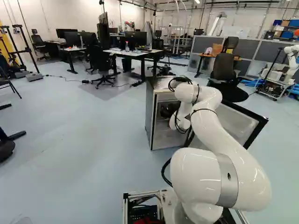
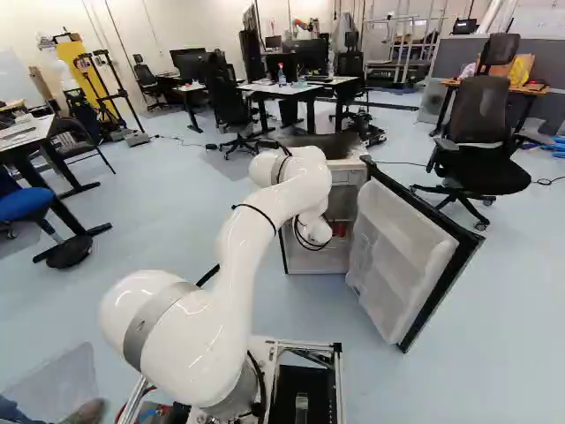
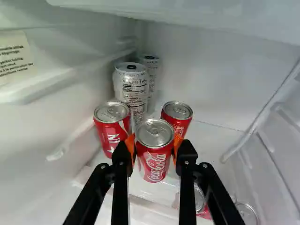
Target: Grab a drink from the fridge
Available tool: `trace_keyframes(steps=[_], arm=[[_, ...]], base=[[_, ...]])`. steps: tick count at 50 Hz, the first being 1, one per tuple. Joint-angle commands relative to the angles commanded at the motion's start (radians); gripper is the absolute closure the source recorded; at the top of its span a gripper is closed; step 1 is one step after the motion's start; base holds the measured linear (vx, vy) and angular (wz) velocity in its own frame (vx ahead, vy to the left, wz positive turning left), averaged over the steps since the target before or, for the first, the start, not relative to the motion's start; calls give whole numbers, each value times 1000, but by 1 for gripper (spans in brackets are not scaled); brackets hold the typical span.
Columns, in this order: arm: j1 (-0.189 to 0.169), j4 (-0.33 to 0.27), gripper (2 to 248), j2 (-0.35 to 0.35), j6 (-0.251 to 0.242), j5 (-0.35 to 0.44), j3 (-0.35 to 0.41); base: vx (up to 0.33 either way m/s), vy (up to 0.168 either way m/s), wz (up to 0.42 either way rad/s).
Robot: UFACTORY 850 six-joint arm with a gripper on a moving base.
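Note:
The fridge (image 1: 148, 116) stands open ahead, my arm reaching into it; the dark body of my gripper (image 1: 168, 110) shows in its opening. In the wrist view my gripper (image 3: 155, 144) is shut on a red drink can (image 3: 155, 161), orange pads touching it from both sides. The can looks upright. Close beside it stand another red can (image 3: 111, 133) and, behind, a third (image 3: 177, 117). Farther back are a silver can (image 3: 131, 89) and a slimmer one (image 3: 151, 77). Partly hidden by a finger is a further can (image 3: 199, 199).
The fridge door (image 2: 402, 256) hangs open to the arm's right. A shelf edge (image 3: 187, 11) runs above the cans, and side walls with ledges flank them. Another can top (image 3: 247, 214) shows lower down. Office chairs (image 2: 481, 146) and desks (image 1: 128, 52) stand beyond.

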Motion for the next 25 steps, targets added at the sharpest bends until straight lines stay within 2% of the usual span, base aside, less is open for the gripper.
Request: trace_keyframes(steps=[25], arm=[[0, 0, 151, 48, 0, 0, 44]], base=[[0, 0, 0]])
